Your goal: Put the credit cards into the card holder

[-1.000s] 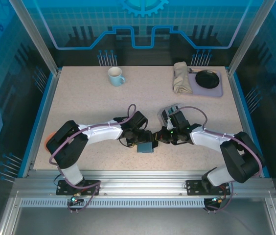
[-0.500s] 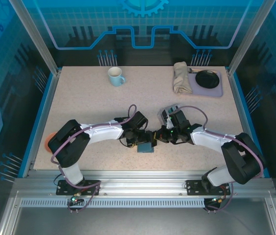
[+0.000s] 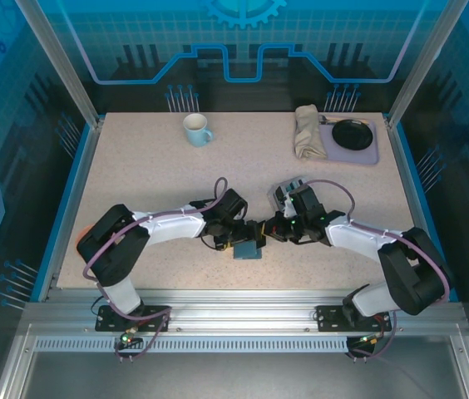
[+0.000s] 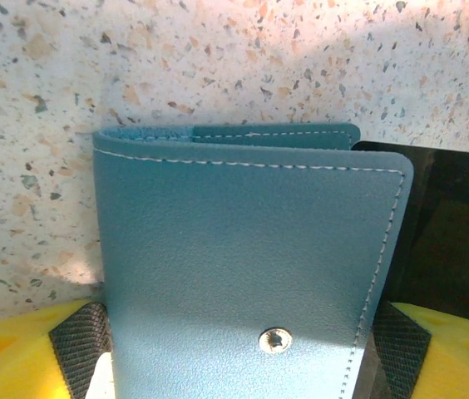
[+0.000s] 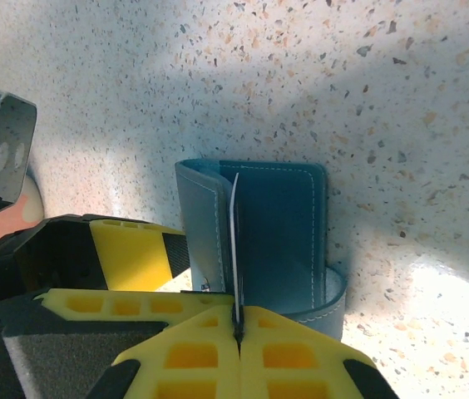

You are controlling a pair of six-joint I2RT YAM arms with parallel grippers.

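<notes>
the card holder (image 3: 249,248), a blue-teal folding wallet, lies on the speckled table (image 3: 135,166) between the two arms. in the left wrist view its stitched cover faces up and a small metal snap (image 4: 275,339) shows. the left hand (image 4: 239,353) is spread wide across the holder, with one black pad (image 4: 81,345) at the holder's left edge and the other at its right edge; whether they press on it i cannot tell. a flat black shape (image 4: 451,233) sits just beside the holder on its right, and i cannot tell what it is.

in the right wrist view the holder gapes a little between its two flaps. the right hand (image 5: 237,320) has its yellow fingers pressed together, pinching one credit card (image 5: 234,241). the card is seen edge-on as a thin pale line running into the holder's gap.

from above, both hands meet at the holder. a pale grey card rack (image 3: 284,195) stands just beyond the holder. a mug (image 3: 196,129) is well beyond the holder to its far left. a folded cloth (image 3: 307,131) and a lilac tray (image 3: 367,154) with a black bowl (image 3: 351,131) are well apart from the holder, to its far right.
</notes>
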